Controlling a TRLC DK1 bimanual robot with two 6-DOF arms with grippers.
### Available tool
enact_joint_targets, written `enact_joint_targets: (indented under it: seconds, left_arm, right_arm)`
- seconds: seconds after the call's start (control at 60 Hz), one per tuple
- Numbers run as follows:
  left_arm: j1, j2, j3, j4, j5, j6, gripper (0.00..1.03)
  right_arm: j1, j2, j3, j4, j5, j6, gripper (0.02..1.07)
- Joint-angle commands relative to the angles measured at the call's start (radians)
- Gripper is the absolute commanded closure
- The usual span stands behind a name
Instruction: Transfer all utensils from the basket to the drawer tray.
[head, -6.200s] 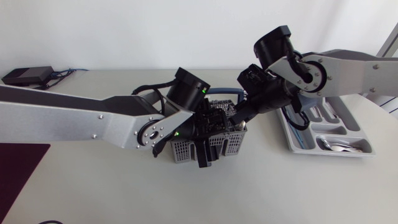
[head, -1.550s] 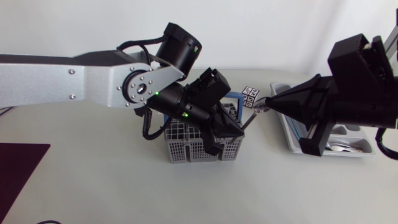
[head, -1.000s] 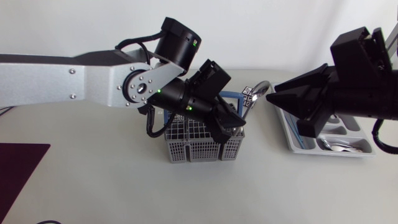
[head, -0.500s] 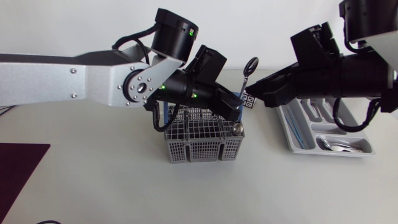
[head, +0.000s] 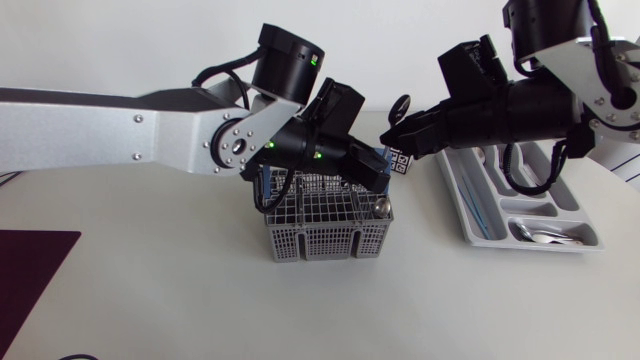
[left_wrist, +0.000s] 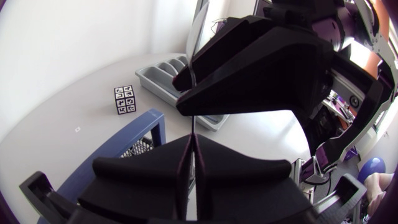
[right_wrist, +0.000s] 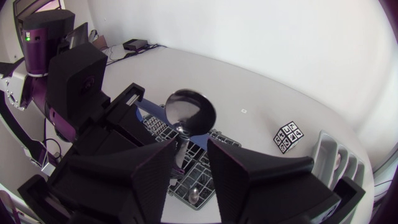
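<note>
A metal spoon (head: 401, 104) stands upright above the grey wire basket (head: 325, 235), its bowl up. My left gripper (head: 376, 172) is shut on the lower handle (left_wrist: 194, 124), just over the basket's right side. My right gripper (head: 390, 135) comes in from the right and stands open, its fingers on either side of the spoon's neck just under the bowl (right_wrist: 190, 112). A second spoon (head: 380, 207) lies in the basket's right corner. The grey drawer tray (head: 470, 225) sits at the right with cutlery in its compartments.
A small cube with black and white markers (head: 402, 163) stands between basket and tray, under my right gripper. The basket has a blue handle (left_wrist: 124, 146). Bare table lies in front of the basket and to its left.
My right gripper has moved left and closed in around the spoon's neck. The left gripper has kept the spoon raised over the basket, almost in place.
</note>
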Motion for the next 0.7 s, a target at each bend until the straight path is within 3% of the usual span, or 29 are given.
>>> enact_joint_targets:
  seconds: [0.0,0.2,0.5,0.567,0.65,0.667,0.683]
  left_arm:
    - [-0.004,0.012,0.033,0.019,-0.002,-0.036,1.00]
    - [-0.004,0.012,0.030,0.022,-0.021,-0.039,1.00]
    - [-0.004,0.009,0.031,0.030,-0.038,-0.040,0.99]
    - [-0.004,0.003,0.031,0.033,-0.038,-0.034,0.84]
    - [-0.006,-0.011,0.028,0.036,-0.039,-0.023,0.54]
    - [-0.007,-0.020,0.027,0.036,-0.041,-0.020,0.38]
    - [-0.009,-0.025,0.024,0.036,-0.045,-0.019,0.31]
  right_arm:
    - [0.011,0.022,0.027,0.009,-0.006,0.027,0.80]
    - [0.017,0.023,0.021,0.009,-0.006,0.027,0.99]
    - [0.020,0.023,0.021,0.002,-0.009,0.026,1.01]
    - [0.019,0.022,0.019,0.000,-0.010,0.024,1.01]
    - [0.009,0.018,0.010,-0.002,-0.014,0.020,1.01]
    - [0.008,0.017,0.008,-0.002,-0.015,0.018,1.01]
    - [0.005,0.015,0.005,-0.002,-0.018,0.016,1.01]
